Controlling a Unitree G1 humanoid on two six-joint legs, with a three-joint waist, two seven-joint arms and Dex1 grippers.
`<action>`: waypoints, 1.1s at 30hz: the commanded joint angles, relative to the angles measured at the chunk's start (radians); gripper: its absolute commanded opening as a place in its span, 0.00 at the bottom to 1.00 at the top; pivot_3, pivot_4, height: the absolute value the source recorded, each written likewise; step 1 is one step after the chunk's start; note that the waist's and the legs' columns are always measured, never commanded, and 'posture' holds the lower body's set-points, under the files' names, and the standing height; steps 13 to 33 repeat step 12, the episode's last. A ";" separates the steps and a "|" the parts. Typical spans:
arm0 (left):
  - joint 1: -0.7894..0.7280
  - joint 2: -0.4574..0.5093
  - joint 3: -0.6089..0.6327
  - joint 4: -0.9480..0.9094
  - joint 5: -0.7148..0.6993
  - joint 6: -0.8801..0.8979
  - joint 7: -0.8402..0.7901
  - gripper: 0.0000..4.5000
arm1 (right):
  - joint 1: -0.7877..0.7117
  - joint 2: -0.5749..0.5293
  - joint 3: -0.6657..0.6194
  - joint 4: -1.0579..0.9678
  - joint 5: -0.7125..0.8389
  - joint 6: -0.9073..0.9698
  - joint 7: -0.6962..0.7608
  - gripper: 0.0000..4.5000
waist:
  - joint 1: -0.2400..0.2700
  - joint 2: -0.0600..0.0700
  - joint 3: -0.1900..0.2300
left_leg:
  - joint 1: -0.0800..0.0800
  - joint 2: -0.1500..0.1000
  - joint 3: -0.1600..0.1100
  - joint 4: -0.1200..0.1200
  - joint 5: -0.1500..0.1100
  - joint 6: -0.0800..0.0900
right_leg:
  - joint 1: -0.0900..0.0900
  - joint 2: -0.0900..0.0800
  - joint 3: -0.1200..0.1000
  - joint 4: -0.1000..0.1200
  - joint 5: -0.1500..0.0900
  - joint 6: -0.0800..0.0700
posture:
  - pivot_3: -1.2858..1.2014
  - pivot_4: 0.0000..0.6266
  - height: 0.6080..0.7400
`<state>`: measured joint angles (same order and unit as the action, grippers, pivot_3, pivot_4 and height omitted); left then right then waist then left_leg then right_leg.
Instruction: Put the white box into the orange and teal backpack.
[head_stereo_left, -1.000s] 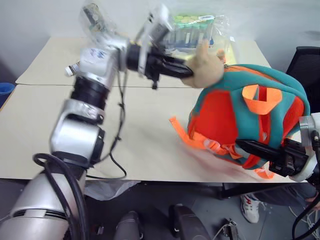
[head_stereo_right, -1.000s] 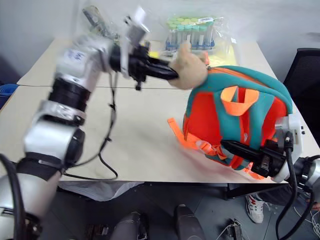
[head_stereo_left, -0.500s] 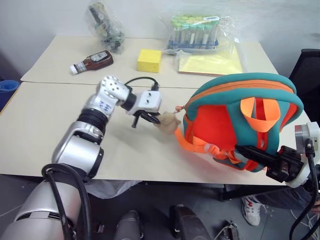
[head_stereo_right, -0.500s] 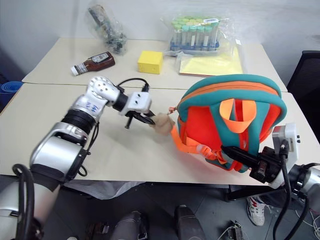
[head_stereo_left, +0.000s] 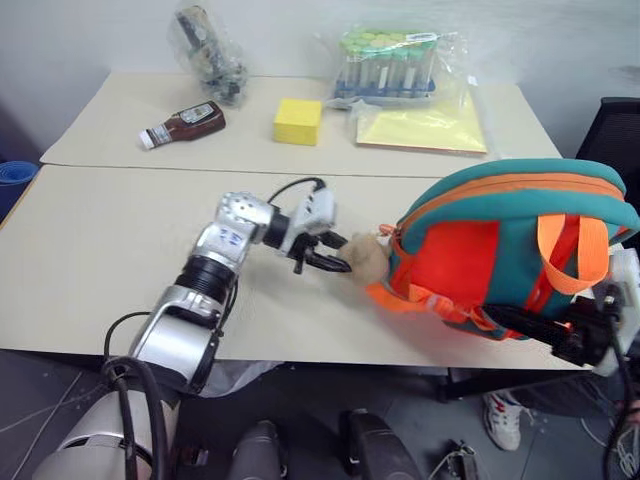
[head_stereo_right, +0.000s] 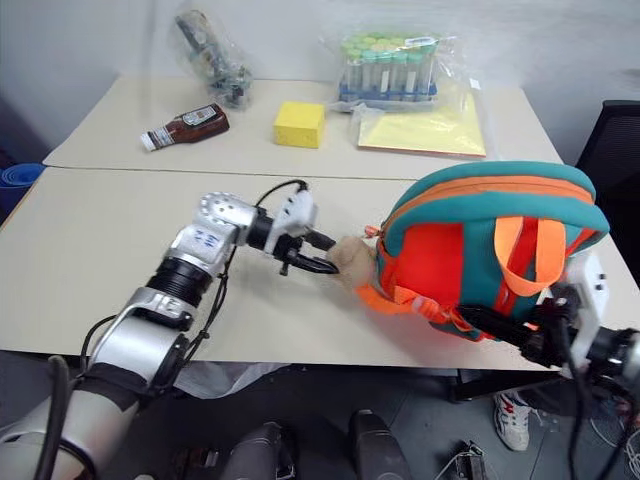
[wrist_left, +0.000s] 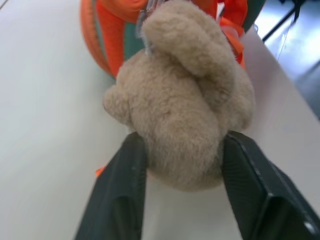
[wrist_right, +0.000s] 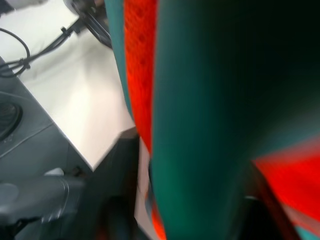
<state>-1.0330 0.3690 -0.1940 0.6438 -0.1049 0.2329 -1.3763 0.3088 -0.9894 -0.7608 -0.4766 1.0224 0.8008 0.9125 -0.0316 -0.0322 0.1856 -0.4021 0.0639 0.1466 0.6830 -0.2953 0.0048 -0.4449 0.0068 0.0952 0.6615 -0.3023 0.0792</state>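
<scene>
The orange and teal backpack (head_stereo_left: 480, 235) stands on the table (head_stereo_left: 100, 260) at its front right corner, its orange straps facing me. A tan plush toy (head_stereo_left: 366, 258) hangs from its left side and rests on the tabletop. My left gripper (head_stereo_left: 338, 256) points right at the toy and is open, a black finger (wrist_left: 125, 190) on each side of the toy and touching it. My right gripper (head_stereo_left: 525, 322) sits at the backpack's lower front edge, against the fabric (wrist_right: 200, 125), near the table's front edge. The white box is out of view.
Along the far side lie a sauce bottle (head_stereo_left: 183, 123), a yellow sponge block (head_stereo_left: 298, 120), a clear bag of oddments (head_stereo_left: 205, 50), a bag of capped tubes (head_stereo_left: 390, 62) and a yellow sheet (head_stereo_left: 420, 128). A black chair (head_stereo_left: 620, 130) stands to the right.
My left gripper came down from high over the table with the plush toy and now has wider fingers. The backpack and my right gripper shifted to the right.
</scene>
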 joint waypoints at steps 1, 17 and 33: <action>0.004 0.082 0.084 -0.086 -0.101 0.141 -0.056 0.77 | 0.034 -0.067 -0.214 0.069 0.023 0.057 0.129 0.75 | -0.001 0.000 0.000 | 0.000 0.000 0.000 0.000 0.000 0.000 | 0.000 0.000 -0.001 0.000 0.000 0.000 | 0.52 0.24 1.00; 0.016 0.267 0.272 -0.211 -0.268 0.278 -0.026 1.00 | 0.023 -0.090 -0.423 0.422 -0.189 -0.059 0.230 0.99 | 0.001 0.000 0.000 | 0.002 -0.001 0.001 0.000 0.000 0.000 | 0.002 -0.002 -0.007 -0.001 0.000 0.000 | 0.52 0.24 1.00; 0.016 0.267 0.272 -0.211 -0.268 0.278 -0.026 1.00 | 0.023 -0.090 -0.423 0.422 -0.189 -0.059 0.230 0.99 | 0.001 0.000 0.000 | 0.002 -0.001 0.001 0.000 0.000 0.000 | 0.002 -0.002 -0.007 -0.001 0.000 0.000 | 0.52 0.24 1.00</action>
